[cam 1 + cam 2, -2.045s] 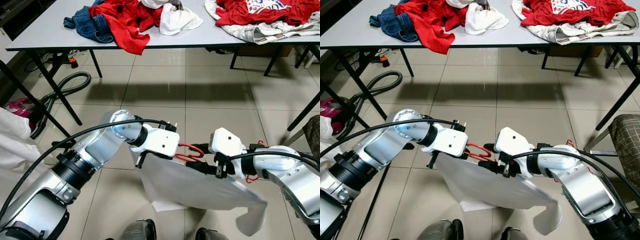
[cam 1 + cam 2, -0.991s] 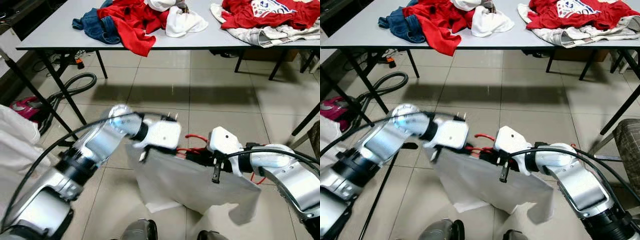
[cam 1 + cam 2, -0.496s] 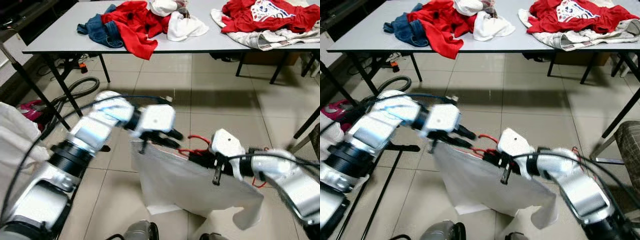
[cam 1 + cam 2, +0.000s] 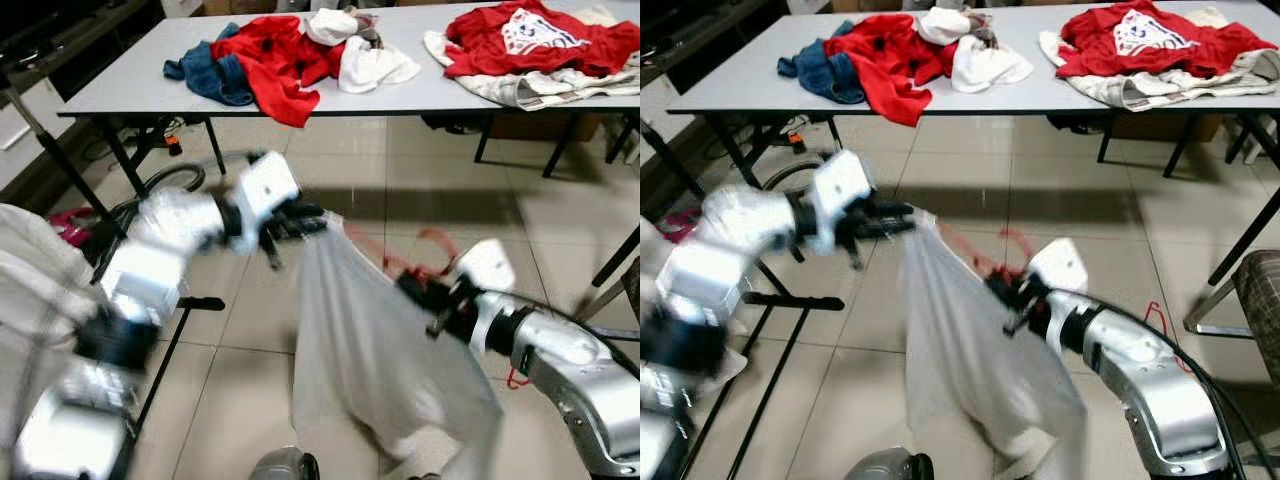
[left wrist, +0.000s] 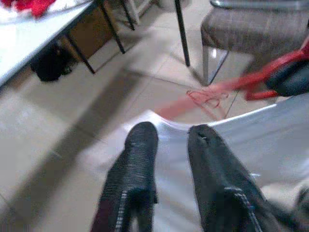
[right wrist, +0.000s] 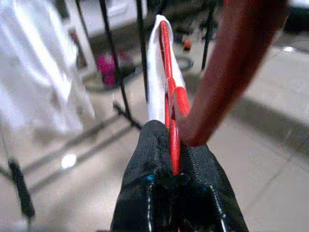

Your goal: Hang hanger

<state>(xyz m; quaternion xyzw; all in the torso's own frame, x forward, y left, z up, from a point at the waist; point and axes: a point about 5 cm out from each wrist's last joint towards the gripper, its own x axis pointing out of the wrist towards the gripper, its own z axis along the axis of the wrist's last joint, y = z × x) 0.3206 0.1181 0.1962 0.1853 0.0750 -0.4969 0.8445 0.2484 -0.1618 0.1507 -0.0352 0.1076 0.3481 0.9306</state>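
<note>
Tiled floor (image 4: 400,170) spreads beneath a long grey surface (image 4: 130,80) at 12 o'clock, which carries heaped red (image 4: 275,55), blue (image 4: 205,75) and white clothes (image 4: 375,65), with a black rack leg (image 4: 120,230) and white cloth (image 4: 30,280) at 9 o'clock. Centre frame, a white garment (image 4: 370,350) hangs from a red hanger (image 6: 170,92). The right end effector (image 6: 175,145) is clenched on the hanger's wire at 4 o'clock, while the left end effector (image 5: 169,140), at 10 o'clock, is empty near the garment's upper edge, fingers slightly parted.
</note>
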